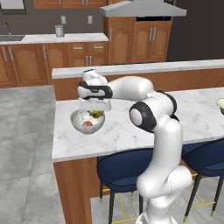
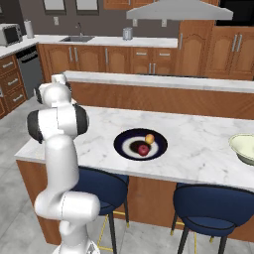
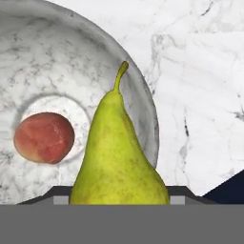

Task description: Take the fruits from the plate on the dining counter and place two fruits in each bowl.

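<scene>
My gripper (image 1: 95, 112) is shut on the yellow-green fruit (image 3: 116, 157), a pear held on its side just above the deep grey speckled bowl (image 1: 80, 124). The peach-coloured fruit (image 3: 44, 137) lies in the bottom of that bowl. In the right base view the navy plate (image 2: 120, 144) sits mid-counter with the red fruit (image 2: 143, 149) and the orange fruit (image 2: 149, 138) on it. The pale cream-green bowl (image 2: 244, 147) stands at the right end of the marbled dining counter (image 2: 198, 144). The fingers show on either side of the pear.
Blue stools (image 1: 124, 168) are tucked under the counter's near edge. A raised wooden ledge (image 1: 144, 70) runs behind the counter. The grey bowl stands close to the counter's left end, with grey floor (image 1: 26, 144) beyond it.
</scene>
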